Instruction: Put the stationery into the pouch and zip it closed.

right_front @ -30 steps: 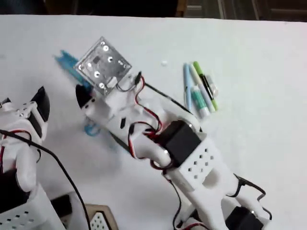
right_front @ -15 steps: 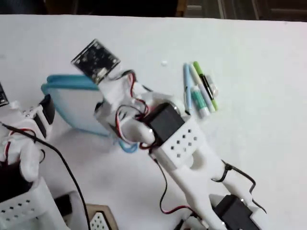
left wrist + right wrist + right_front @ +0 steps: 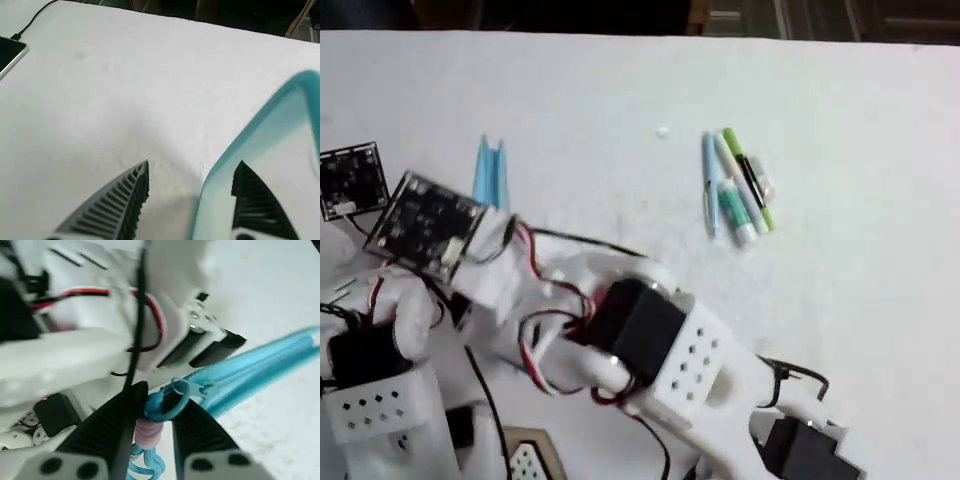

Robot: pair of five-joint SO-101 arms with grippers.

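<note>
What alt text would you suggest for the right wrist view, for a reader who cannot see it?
The right gripper has its fingers closed on the blue zipper pull of the pouch, a pink bead hanging below it. Its blue zipper edge stretches away over the white table, and the other arm, white-bodied with red and black wires, sits close behind.

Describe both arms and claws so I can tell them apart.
Both arms are white printed shells with black servo blocks. The right arm has a grid of small holes and loose red and black cables; a bare dark circuit board sits at its wrist. The left arm is similarly perforated. The left claw has dark grey pointed fingers with ribbed faces; the right claw is black.
</note>
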